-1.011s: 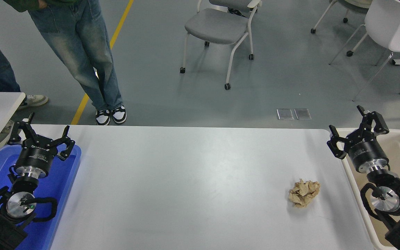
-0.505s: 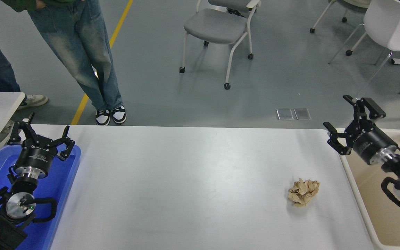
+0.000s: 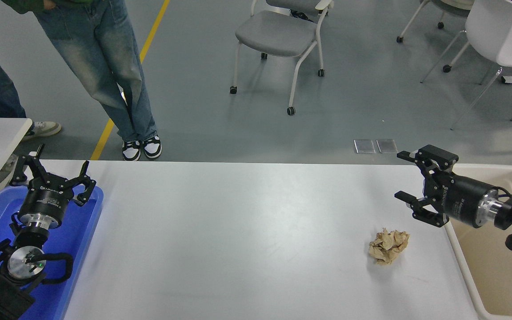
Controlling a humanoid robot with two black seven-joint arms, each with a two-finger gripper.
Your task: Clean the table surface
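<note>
Your right tool (image 3: 409, 175) hung over the far right part of the white surface (image 3: 238, 231), turned sideways so its fingers pointed left, and those fingers stood well apart with nothing between them. The one piece of rubbish on the surface was a crumpled ball of brown paper (image 3: 389, 246), lying near the right edge, on the near side of the tool and clear of it. Just past that edge sat a beige bin (image 3: 496, 284), which looked like the place for the paper, though only part of it showed. Your left tool (image 3: 51, 171) was parked at the lower left over a blue tray (image 3: 78, 231), fingers spread and empty. You were at the reaching step: nothing was picked up yet, and the surface otherwise looked bare, as far as the glare let me judge. The next move called for bringing the right tool back toward you and down, tipping the fingers to straddle the paper ball, then closing gently, since loose crumpled paper can squash or slide away across a smooth top.
</note>
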